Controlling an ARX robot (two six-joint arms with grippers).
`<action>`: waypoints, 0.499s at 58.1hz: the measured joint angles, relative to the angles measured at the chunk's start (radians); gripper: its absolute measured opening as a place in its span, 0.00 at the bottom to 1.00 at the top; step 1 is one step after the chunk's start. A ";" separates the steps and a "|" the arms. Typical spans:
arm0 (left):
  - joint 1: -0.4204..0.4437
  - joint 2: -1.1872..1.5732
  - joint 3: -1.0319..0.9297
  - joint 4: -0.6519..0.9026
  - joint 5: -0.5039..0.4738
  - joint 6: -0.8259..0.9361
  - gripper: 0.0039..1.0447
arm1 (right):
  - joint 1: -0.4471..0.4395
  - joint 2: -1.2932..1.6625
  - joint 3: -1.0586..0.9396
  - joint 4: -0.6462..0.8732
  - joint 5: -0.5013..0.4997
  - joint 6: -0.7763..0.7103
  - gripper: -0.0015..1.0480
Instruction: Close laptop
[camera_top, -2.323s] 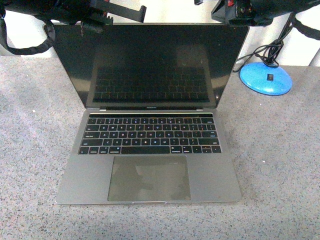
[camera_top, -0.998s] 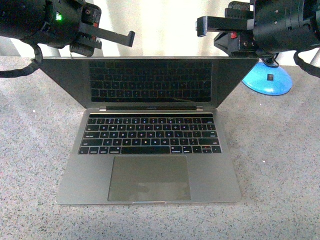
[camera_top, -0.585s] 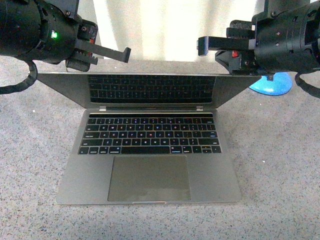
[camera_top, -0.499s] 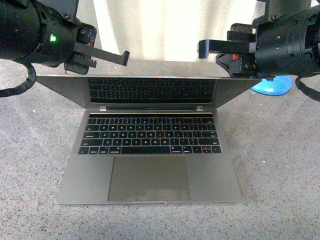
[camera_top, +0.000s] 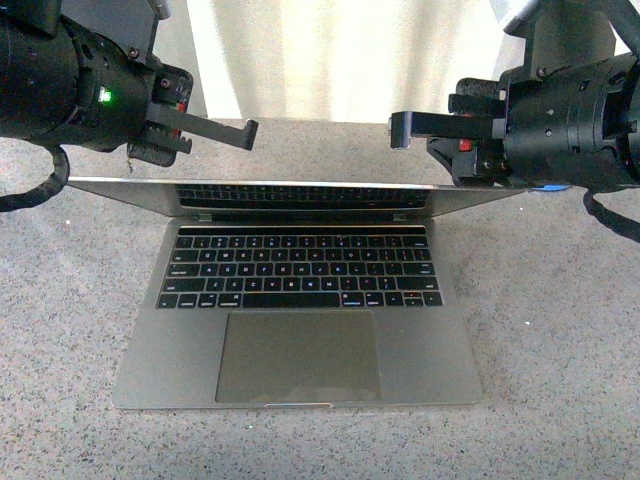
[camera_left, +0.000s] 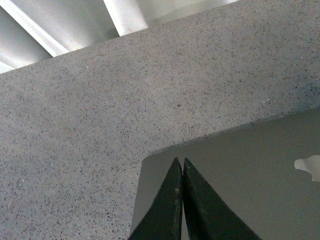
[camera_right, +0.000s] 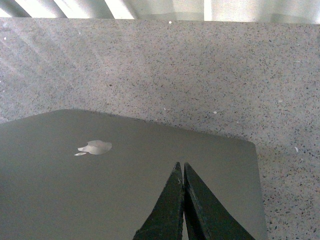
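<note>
The space-grey laptop (camera_top: 298, 352) lies in the middle of the speckled table, keyboard and trackpad facing me. Its lid (camera_top: 300, 186) leans far forward and stands only a narrow angle above the keys. My left gripper (camera_top: 246, 131) is shut over the lid's left part, and my right gripper (camera_top: 397, 128) is shut over its right part. In the left wrist view the shut left gripper (camera_left: 180, 163) rests against the lid's back (camera_left: 240, 180) near a corner. In the right wrist view the shut right gripper (camera_right: 181, 166) lies on the lid (camera_right: 60, 195) beside the pale apple logo (camera_right: 94, 147).
The grey speckled table (camera_top: 560, 350) spreads round the laptop on all sides. A blue object (camera_top: 545, 187) shows as a sliver behind my right arm. A pale wall stands beyond the table's far edge.
The lid has swung down from nearly upright to a narrow angle above the keyboard. Both arms have come lower and nearer with it, fingers still shut.
</note>
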 joint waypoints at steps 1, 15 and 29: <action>0.000 0.000 -0.002 0.000 0.000 0.000 0.03 | 0.000 0.000 -0.002 0.001 0.000 0.001 0.01; 0.000 0.000 -0.023 0.000 -0.002 -0.002 0.03 | 0.003 0.002 -0.019 0.013 0.003 0.005 0.01; -0.009 0.001 -0.035 0.003 -0.003 -0.003 0.03 | 0.008 0.014 -0.033 0.031 0.004 0.010 0.01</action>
